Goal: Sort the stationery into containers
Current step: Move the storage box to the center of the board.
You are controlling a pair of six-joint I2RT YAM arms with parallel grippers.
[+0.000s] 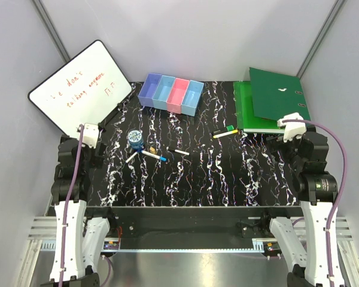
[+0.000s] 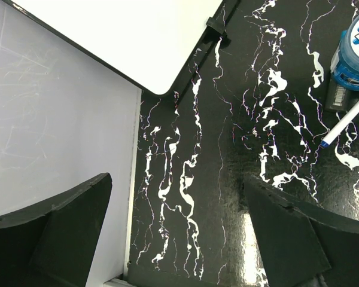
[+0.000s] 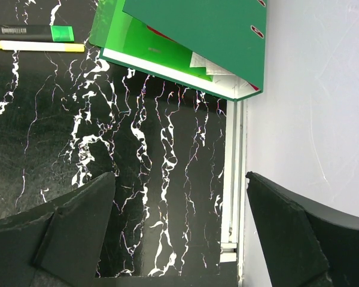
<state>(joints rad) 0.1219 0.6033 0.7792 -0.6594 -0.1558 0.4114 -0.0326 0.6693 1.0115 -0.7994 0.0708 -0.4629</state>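
Observation:
The stationery lies loose on the black marbled table. A round blue tub with a lid lies left of centre, with a blue-capped marker (image 1: 154, 156) and a second slim white marker (image 1: 131, 157) beside it and a black-capped marker (image 1: 178, 151) further right. A yellow highlighter (image 1: 225, 134) and a green-tipped pen (image 1: 225, 128) lie near the binders. The four joined bins (image 1: 170, 94) stand at the back. My left gripper (image 1: 97, 154) is open and empty at the left table edge. My right gripper (image 1: 287, 143) is open and empty at the right edge.
A whiteboard (image 1: 81, 86) with red writing leans at the back left, its corner in the left wrist view (image 2: 119, 30). Green ring binders (image 1: 272, 98) lie at the back right, also in the right wrist view (image 3: 191, 36). Grey walls close both sides.

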